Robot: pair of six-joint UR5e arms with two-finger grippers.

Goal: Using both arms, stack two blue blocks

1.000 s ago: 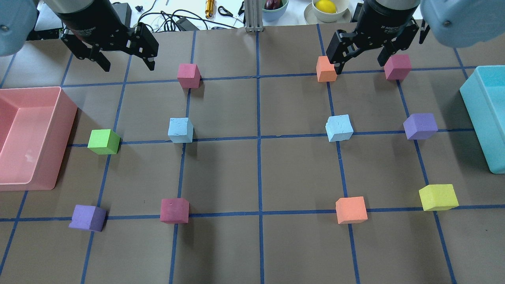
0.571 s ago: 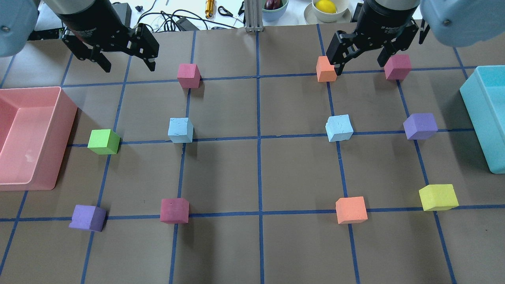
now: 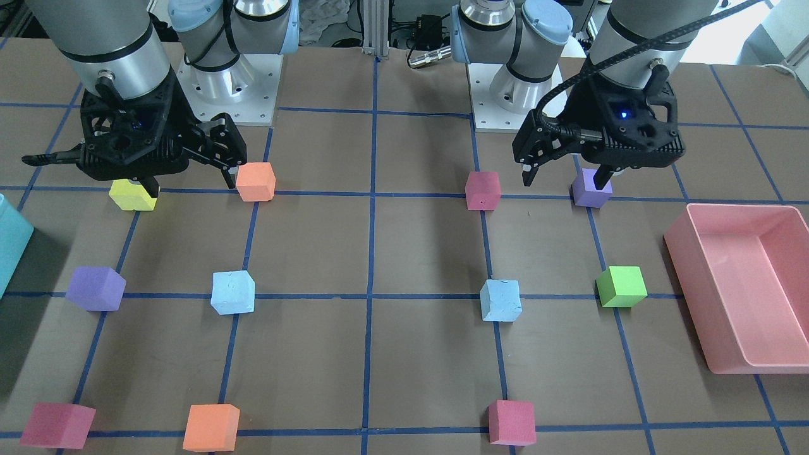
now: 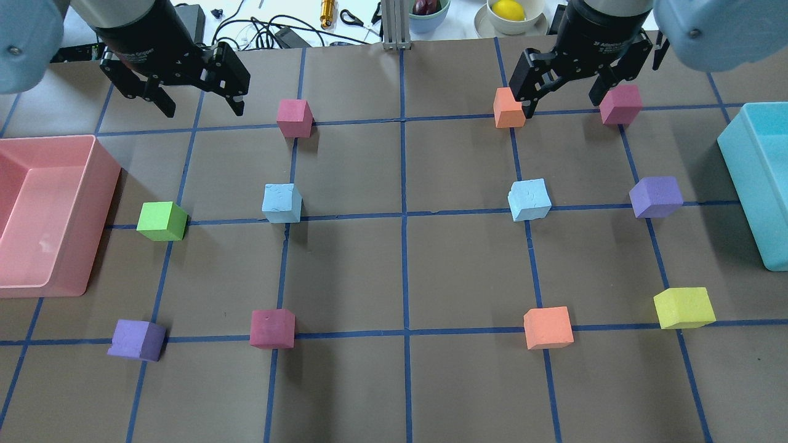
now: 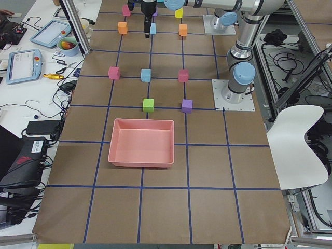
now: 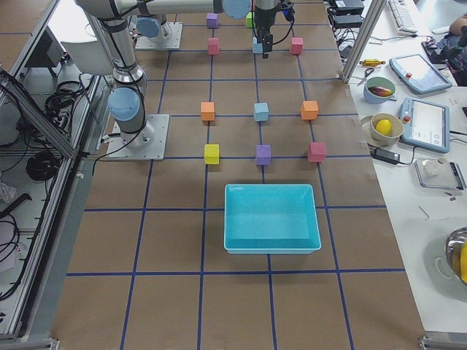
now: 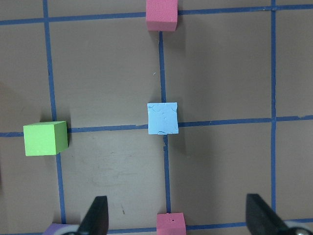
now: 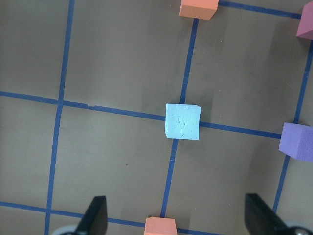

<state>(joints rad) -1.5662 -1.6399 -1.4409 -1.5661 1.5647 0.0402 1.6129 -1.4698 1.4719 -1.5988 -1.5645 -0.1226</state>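
Note:
Two pale blue blocks sit apart on the brown mat, one on the left point(image 4: 282, 203) and one on the right point(image 4: 529, 199). My left gripper point(image 4: 202, 107) hangs open and empty above the far left of the mat, well beyond the left blue block. Its wrist view shows that block point(image 7: 163, 118) centred ahead of the open fingers. My right gripper point(image 4: 562, 101) hangs open and empty above the far right, between an orange cube point(image 4: 508, 107) and a magenta cube point(image 4: 620, 104). Its wrist view shows the right blue block point(image 8: 183, 121) centred.
A pink bin point(image 4: 101, 184) stands at the left edge and a teal bin point(image 4: 739, 166) at the right edge. Green point(image 4: 162, 221), purple point(image 4: 655, 197), yellow point(image 4: 683, 307), orange point(image 4: 548, 328), magenta point(image 4: 272, 328) and purple point(image 4: 136, 339) cubes sit on the grid.
Both grippers have shifted only slightly and stay open. No block has moved.

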